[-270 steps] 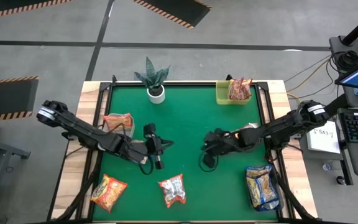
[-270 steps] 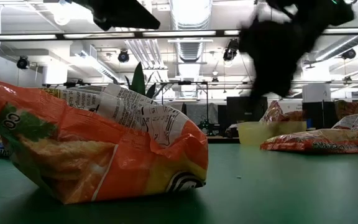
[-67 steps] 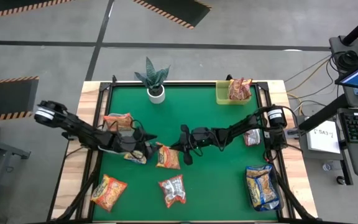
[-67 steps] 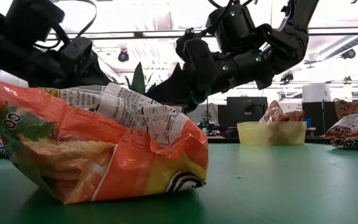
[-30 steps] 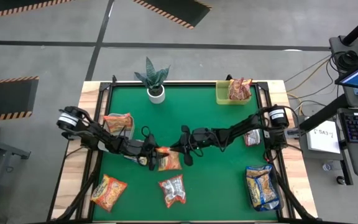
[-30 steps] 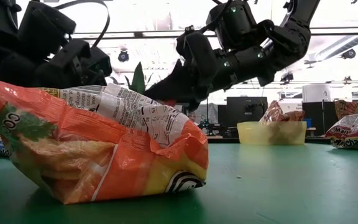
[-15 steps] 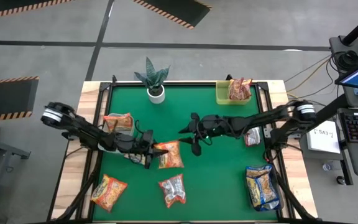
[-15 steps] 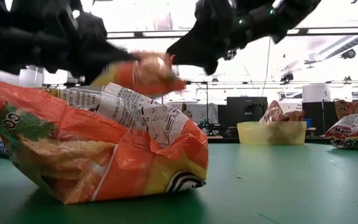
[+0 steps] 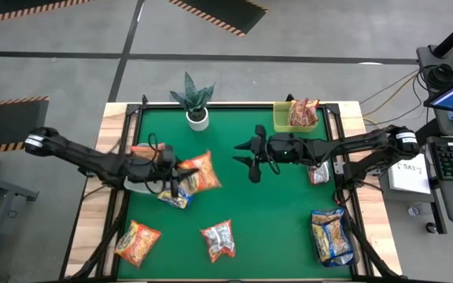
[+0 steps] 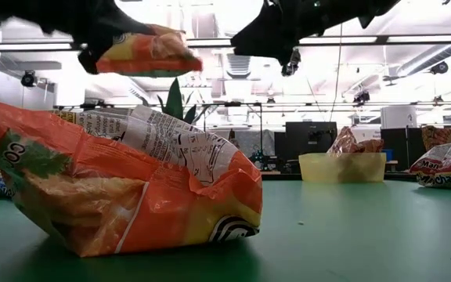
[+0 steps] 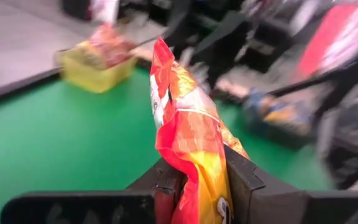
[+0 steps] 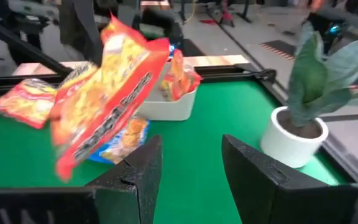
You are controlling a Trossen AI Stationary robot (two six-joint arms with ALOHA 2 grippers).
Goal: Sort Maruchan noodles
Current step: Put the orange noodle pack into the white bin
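Note:
My left gripper [image 9: 181,170] is shut on an orange-red noodle packet [image 9: 200,173] and carries it above the table's left middle; the low view shows this packet [image 10: 149,51] in the air. My right gripper [image 9: 250,159] hovers open and empty right of it, its fingers [image 12: 135,168] apart. A yellow-and-blue packet [image 9: 174,196] lies flat beneath the held one. Flat near the near edge lie an orange packet [image 9: 138,241] and a red-silver one [image 9: 219,240]. A yellow-and-blue heap [image 9: 333,236] sits at the near right corner. My left gripper pinches the orange-red packet between its two fingers [image 11: 166,186] at the packet's left end [image 11: 197,168]. The fingers come level from the table's left. The packet is lifted clear and sticks out past the fingertips toward the right, standing on edge between them.
A potted plant [image 9: 196,102] stands at the far edge. A lime-green tray [image 9: 283,119] with packets sits at the far right. A red-silver packet [image 9: 318,172] lies by the right edge. A white bin [image 12: 166,104] holding orange packets [image 9: 149,151] is behind the left gripper.
My left gripper has lifted the orange-red packet off the table and carried it up and toward the far left. My right gripper has drawn back from the packet, up and toward the far side, and opened.

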